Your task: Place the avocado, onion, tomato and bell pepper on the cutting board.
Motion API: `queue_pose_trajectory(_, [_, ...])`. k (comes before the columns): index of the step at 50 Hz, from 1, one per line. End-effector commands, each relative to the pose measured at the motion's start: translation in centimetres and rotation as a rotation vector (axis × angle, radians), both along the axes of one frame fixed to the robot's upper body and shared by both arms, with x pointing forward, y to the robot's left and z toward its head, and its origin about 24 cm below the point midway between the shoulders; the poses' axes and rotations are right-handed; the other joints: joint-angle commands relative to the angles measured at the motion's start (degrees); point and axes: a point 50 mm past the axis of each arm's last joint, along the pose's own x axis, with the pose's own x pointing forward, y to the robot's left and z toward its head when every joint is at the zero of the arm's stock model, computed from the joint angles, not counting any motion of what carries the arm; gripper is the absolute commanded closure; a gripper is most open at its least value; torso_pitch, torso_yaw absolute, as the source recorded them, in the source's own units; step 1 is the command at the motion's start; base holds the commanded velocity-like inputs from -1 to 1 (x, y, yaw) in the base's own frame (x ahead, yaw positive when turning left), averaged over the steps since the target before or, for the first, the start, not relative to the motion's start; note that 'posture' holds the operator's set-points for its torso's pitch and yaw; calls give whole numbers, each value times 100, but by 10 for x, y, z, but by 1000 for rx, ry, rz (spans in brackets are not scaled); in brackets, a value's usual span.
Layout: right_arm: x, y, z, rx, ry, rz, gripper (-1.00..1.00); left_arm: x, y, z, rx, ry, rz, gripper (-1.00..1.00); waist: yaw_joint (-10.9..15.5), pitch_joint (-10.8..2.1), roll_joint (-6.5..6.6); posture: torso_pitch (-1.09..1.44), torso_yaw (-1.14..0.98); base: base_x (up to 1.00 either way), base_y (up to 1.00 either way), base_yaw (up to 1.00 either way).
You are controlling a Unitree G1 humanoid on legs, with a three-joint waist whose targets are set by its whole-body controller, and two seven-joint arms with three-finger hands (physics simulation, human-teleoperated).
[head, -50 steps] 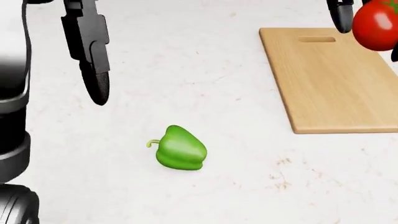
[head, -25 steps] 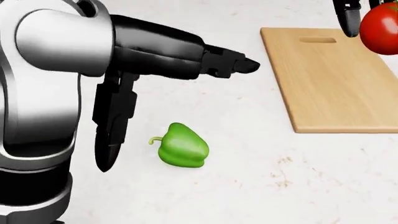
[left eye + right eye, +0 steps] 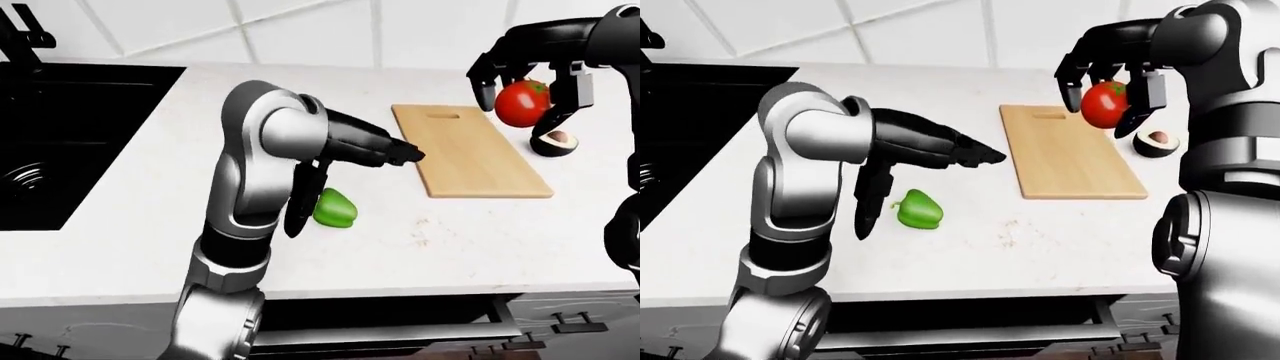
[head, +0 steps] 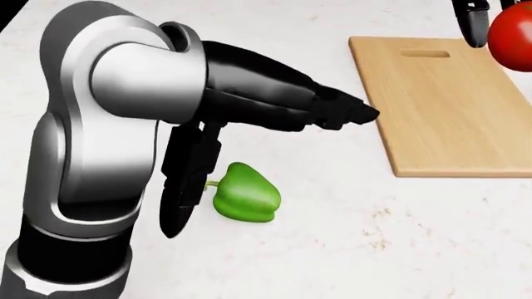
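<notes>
A green bell pepper (image 4: 245,194) lies on the white counter, left of the wooden cutting board (image 4: 449,112), which is bare. My left hand (image 4: 341,112) reaches to the right above the counter between pepper and board, open and holding nothing; one finger (image 4: 179,205) hangs down just left of the pepper. My right hand (image 3: 525,84) is shut on the red tomato (image 3: 520,105), held in the air over the board's far right corner. A halved avocado (image 3: 554,141) rests on the counter right of the board. No onion shows in any view.
A black sink (image 3: 60,135) with a faucet (image 3: 20,34) fills the left of the left-eye view. A tiled wall (image 3: 300,22) backs the counter. The counter edge (image 3: 400,289) runs along the bottom, with drawers below.
My left arm has swung down into the head view, its hand stretching rightward past the pepper toward the board. The tomato in my right hand has drifted slightly up and right.
</notes>
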Motion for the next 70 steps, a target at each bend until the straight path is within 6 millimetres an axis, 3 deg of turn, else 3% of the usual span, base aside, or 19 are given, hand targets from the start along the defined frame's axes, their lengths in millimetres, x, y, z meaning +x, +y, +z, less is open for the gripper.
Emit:
queue_pose_trajectory(1, [-8, 1, 26, 10, -104, 10, 100, -4, -1, 14, -15, -76, -11, -100, 6, -190, -41, 0, 0, 0, 0, 0])
queue_pose_trajectory(27, [-8, -1, 25, 9, -103, 8, 100, -11, -2, 0, 132, -263, -56, -100, 18, -190, -50, 0, 0, 0, 0, 0])
queue_pose_trajectory(40, [-9, 0, 29, 9, -111, 10, 100, -23, -7, -7, 124, -249, -102, -100, 32, -181, -53, 0, 0, 0, 0, 0])
queue_pose_trajectory(58, [-9, 0, 28, 12, -112, 13, 100, -17, -7, -28, 147, -224, -107, -100, 23, -197, -53, 0, 0, 0, 0, 0])
queue_pose_trajectory(68, [-10, -2, 27, 8, -110, 12, 100, -4, -9, -36, 126, -224, -120, -100, 23, -216, -50, 0, 0, 0, 0, 0])
queue_pose_trajectory(70, [-10, -2, 28, 9, -111, 12, 100, -2, -10, -36, 118, -220, -119, -89, 20, -221, -49, 0, 0, 0, 0, 0])
